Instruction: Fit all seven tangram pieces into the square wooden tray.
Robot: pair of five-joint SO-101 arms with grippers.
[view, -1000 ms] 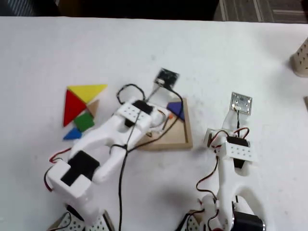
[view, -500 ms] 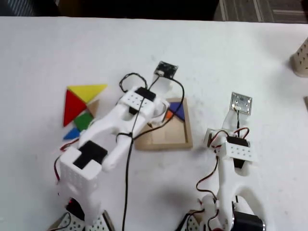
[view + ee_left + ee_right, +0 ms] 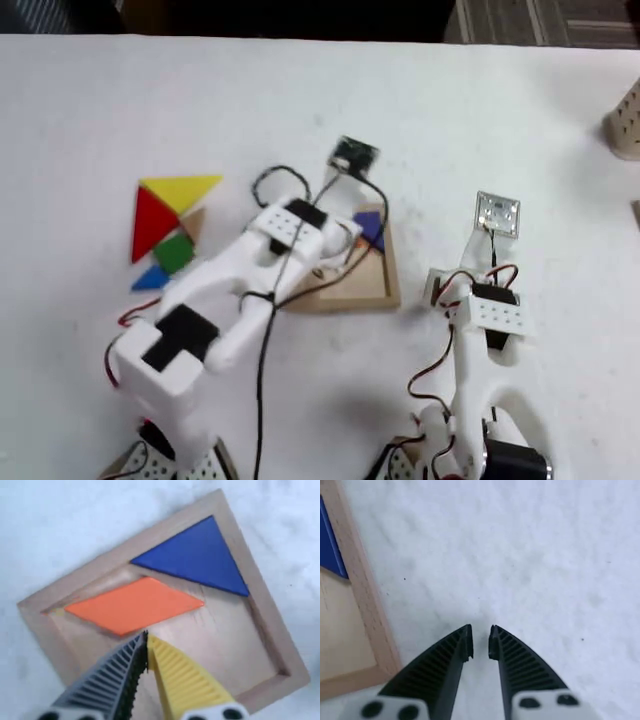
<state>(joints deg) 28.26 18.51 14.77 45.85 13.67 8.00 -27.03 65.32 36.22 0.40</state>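
High view: five loose tangram pieces (image 3: 160, 225) lie on the desk (image 3: 450, 120), apart from the wooden tray (image 3: 392, 293) on the left arm's (image 3: 240, 275) side, so that arm is nearer.

Left wrist view: the left end effector (image 3: 146, 642) is pressed together and empty, at the orange parallelogram's (image 3: 135, 604) edge.

Right wrist view: the right end effector (image 3: 480, 642) is slightly parted and empty.

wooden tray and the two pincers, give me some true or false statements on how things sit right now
1. The wooden tray holds a blue triangle and an orange parallelogram. True.
2. The red triangle lies in the tray. False: it lies on the table, outside the tray.
3. The left pincer is shut with nothing in it. True.
4. The right pincer hangs over the tray. False: it is over bare table beside the tray.
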